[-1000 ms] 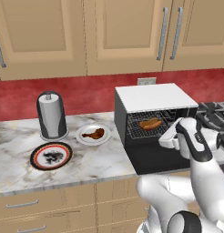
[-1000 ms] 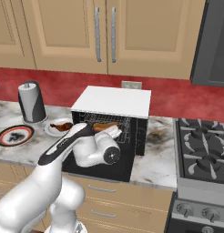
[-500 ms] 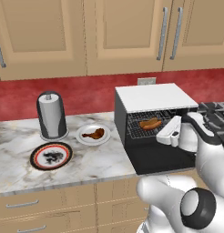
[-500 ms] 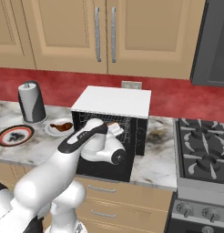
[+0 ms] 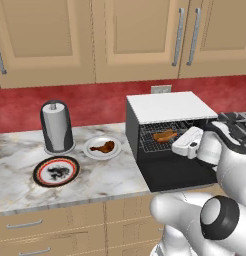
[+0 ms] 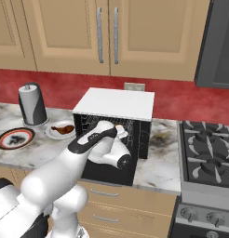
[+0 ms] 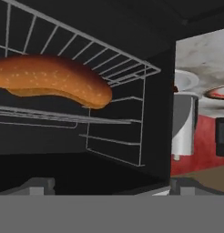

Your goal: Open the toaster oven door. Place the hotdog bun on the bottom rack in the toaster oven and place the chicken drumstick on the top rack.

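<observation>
Inside the toaster oven (image 5: pixel 167 145), with its door (image 5: pixel 175 172) folded down, the hotdog bun (image 5: pixel 164 135) now lies on a wire rack while our jaws stand wide open and empty; the hand (image 5: pixel 187 142) has stayed near the opening over the last second, so we judge the bun delivered. Whether that rack is the bottom one we cannot tell. Still ahead: the chicken drumstick (image 5: pixel 104 147), waiting on its white plate (image 5: pixel 92 151) on the bench (image 5: pixel 95 177)
</observation>
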Available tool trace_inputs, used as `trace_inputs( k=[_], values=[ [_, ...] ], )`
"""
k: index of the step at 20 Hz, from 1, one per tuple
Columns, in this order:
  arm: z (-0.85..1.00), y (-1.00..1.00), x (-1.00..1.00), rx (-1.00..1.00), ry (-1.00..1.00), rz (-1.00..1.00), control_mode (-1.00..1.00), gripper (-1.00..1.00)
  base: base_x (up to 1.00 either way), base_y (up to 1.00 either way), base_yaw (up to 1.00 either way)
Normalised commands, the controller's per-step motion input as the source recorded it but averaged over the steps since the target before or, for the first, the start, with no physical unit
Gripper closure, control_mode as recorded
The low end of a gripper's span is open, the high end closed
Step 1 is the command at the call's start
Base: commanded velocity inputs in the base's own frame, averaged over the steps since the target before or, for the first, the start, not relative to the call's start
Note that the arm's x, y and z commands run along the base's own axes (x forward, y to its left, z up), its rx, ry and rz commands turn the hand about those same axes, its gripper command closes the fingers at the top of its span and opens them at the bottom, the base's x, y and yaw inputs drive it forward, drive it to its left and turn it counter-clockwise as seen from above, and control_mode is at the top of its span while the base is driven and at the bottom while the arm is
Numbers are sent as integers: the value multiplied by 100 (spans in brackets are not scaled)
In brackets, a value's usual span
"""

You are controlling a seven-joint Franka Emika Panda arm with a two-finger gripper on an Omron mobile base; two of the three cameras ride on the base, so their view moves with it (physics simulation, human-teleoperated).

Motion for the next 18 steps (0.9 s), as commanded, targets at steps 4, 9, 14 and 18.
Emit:
trace_inputs(
  k=[4,9,14,18],
  values=[
    [18,3,14,6,-2,0,-100,-100,0,0,0],
    [-10,19,60,0,0,0,-100,-100,0,0,0],
    [-15,11,40,0,0,0,-100,-100,0,0,0],
    [-23,7,42,0,0,0,-100,-100,0,0,0]
  ],
)
